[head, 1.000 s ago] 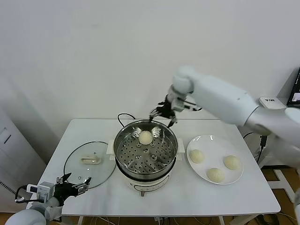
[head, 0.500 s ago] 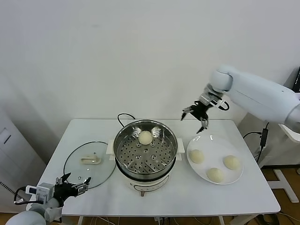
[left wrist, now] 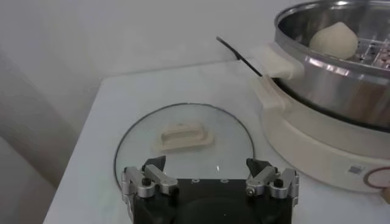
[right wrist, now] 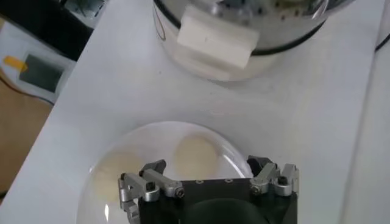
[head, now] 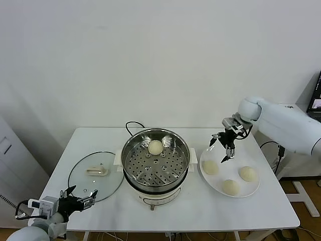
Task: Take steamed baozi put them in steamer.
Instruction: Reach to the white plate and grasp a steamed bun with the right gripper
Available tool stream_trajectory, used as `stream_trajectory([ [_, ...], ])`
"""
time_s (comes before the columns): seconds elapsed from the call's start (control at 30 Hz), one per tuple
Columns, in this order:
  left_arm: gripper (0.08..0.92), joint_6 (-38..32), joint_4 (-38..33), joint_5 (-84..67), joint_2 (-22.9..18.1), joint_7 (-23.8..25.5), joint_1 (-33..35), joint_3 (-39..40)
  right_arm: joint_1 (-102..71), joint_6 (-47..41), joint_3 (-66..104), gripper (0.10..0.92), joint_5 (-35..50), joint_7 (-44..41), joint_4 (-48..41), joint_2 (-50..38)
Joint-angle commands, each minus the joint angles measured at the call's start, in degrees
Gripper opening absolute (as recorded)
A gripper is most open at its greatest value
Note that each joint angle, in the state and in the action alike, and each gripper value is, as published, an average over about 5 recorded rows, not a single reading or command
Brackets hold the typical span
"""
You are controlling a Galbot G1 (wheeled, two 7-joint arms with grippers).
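**A:** Baozi count first: where does each one sit?

**B:** One baozi in the steamer (head: 155, 147) rests on the perforated tray, toward the far rim. Three more lie on the white plate (head: 253, 190) to the right of the steamer (head: 155, 159), which stands mid-worktop (head: 261, 211). The nearest plate baozi (head: 210, 167) is the one closest to the steamer; the other two lie further right and nearer the front edge.

**A:** And your right tool?

**B:** My right tool (head: 225, 147) hangs over the plate's far-left rim, fingers spread, holding nothing. The nearest plate baozi lies just below and slightly toward me from the fingertips. In the right wrist view that bun (right wrist: 196, 155) shows straight ahead between the spread fingers, so I judge the next move to be a short descent onto it. The buns are round, so no long axis matters for the grasp.

**A:** Which arm is nearer?

**B:** The right, clearly. My left tool (head: 77, 202) idles low at the worktop's front-left corner, fingers spread and empty, facing the glass lid (head: 95, 173) that lies flat beside the steamer. It is well apart from the plate.
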Motion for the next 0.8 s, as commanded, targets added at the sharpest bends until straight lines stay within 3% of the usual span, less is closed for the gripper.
stream_trajectory([
  [0.03, 0.823, 0.00, -0.09, 0.01, 0.11, 0.07, 0.14, 0.04, -8.11, -2.82, 5.19, 0.823, -3.71, 1.53, -5.65, 1.61],
  [0.53, 0.823, -0.15, -0.04, -0.21, 0.39, 0.12, 0.06, 0.04, -12.97, -2.11, 11.10, 0.816, -7.09, 5.16, -10.76, 5.74],
  [0.8, 0.823, -0.12, -0.09, -0.23, 0.33, 0.09, 0.13, -0.10, -14.77, -1.82, 13.91, 0.744, -8.75, 5.37, -11.95, 6.92],
])
